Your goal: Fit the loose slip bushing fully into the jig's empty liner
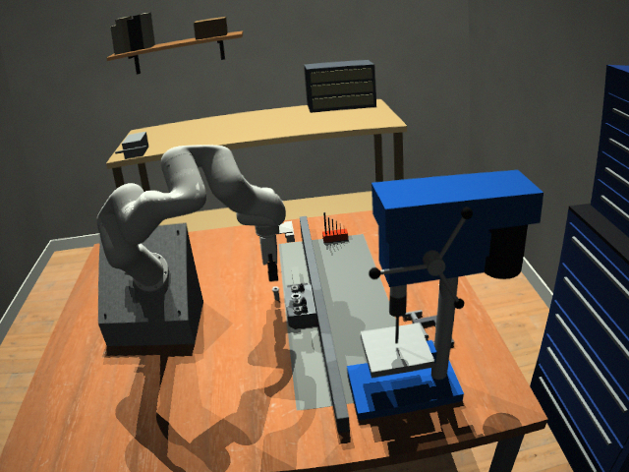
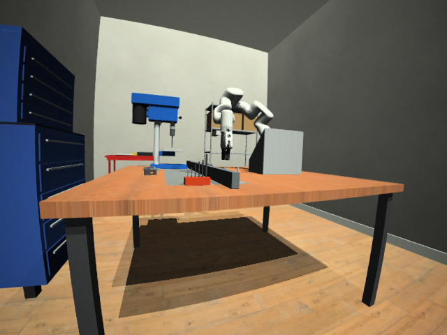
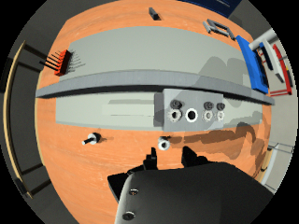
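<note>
The loose slip bushing is a small dark cylinder with a light head. It stands on the table just left of the jig. The jig is a grey block with several liner holes, set against the long grey fence rail. One liner shows as a bright ring. My gripper hangs well above the table, a little behind the bushing. Its fingers are partly open with nothing between them. In the exterior view the jig is hidden behind the rail.
A blue drill press stands at the right on the grey mat. A red drill-bit stand sits at the mat's far end. A small light part lies near the gripper. The arm's grey base block is at the left.
</note>
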Motion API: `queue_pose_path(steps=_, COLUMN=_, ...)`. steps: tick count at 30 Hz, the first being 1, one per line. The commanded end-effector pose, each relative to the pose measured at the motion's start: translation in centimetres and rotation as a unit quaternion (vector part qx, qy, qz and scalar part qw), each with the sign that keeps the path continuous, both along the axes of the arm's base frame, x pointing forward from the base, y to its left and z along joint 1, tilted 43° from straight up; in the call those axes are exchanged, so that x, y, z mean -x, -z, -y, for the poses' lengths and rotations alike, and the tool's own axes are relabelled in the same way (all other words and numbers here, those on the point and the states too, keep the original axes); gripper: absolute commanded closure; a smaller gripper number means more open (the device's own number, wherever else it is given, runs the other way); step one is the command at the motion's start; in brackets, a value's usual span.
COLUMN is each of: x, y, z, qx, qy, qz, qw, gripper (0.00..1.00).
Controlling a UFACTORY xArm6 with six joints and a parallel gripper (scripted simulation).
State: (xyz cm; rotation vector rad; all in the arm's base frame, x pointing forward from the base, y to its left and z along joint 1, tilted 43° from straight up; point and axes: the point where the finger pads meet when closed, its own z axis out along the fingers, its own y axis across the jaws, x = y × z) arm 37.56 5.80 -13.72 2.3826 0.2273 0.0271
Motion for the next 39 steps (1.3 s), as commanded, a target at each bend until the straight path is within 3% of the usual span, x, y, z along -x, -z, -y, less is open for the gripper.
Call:
queue_pose_path(steps=1, x=-0.1, y=-0.1, z=-0.1, qx=-0.001, qy=-0.001, qz=0.001, qw=1.0, gripper=0.5)
queue_pose_path(steps=39, x=-0.3, y=1.6, z=1.4, qx=-0.001, qy=-0.001, qz=0.001, qw=1.0, gripper=0.5)
